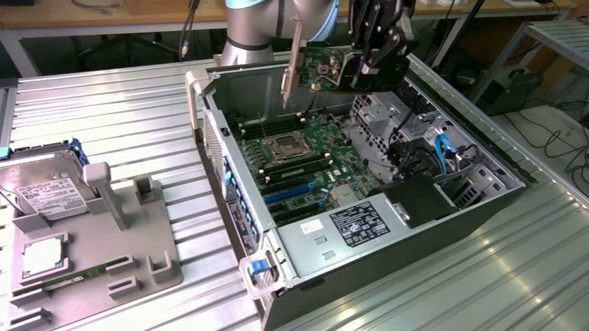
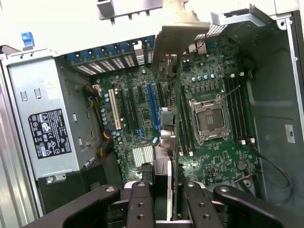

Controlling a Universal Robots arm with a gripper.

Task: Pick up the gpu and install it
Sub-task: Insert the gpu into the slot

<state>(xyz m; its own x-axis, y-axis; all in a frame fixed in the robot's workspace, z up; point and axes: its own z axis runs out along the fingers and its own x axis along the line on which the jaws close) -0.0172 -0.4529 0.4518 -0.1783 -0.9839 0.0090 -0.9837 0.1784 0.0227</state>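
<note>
Pincer (image 1: 379,65) fingers are closed narrowly on the gpu (image 1: 322,69), one on each face of the card, with the gap between them no wider than the card itself. In the wrist view the pincer (image 2: 170,202) shows the same clamp, the gpu (image 2: 166,142) running edge-on away from the fingers (image 2: 140,204). The card hangs in the air above the far end of the open computer case (image 1: 214,117), clear of the motherboard (image 1: 308,162), its silver bracket (image 1: 294,65) pointing down on the exterior view's left. Across the exterior view from the left, a grey holder (image 1: 138,241) sits on the ribbed metal desk (image 1: 120,117), carrying a hard drive (image 1: 41,193) and a thin RAM stick (image 1: 78,276). Beside it lies the case, open side up. Inside are the empty processor socket (image 1: 283,146), the blue expansion slots (image 1: 290,193) and a labelled power supply (image 1: 363,224). Blue cables (image 1: 442,155) sit towards the right.
</note>
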